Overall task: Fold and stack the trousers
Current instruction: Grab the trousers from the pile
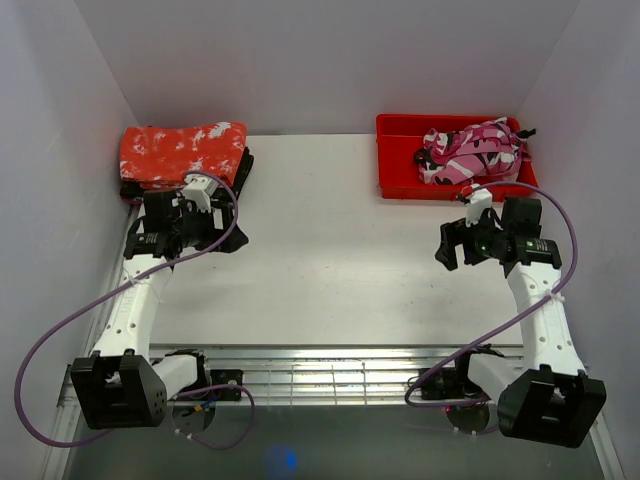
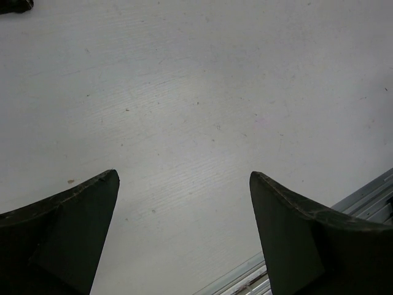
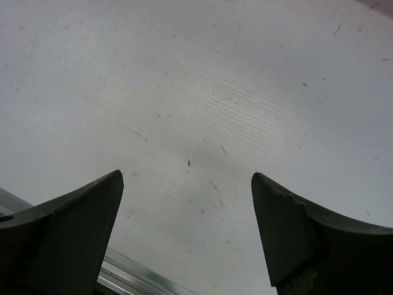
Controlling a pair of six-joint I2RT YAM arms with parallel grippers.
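Trousers (image 1: 472,152) lie bunched in the red bin (image 1: 398,165) at the far right corner of the counter (image 1: 330,260). Left claw (image 2: 184,177) and right claw (image 3: 187,175) both spread wide, holding nothing, above the counter. Folded red speckled cloth (image 1: 183,150) at far left.

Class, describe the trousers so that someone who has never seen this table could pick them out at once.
Start at the white table and go to its far right corner, where a red tray sits. The trousers lie bunched inside it. Their pink camouflage with black and white blotches sets them apart from the folded red speckled cloth at the far left corner.
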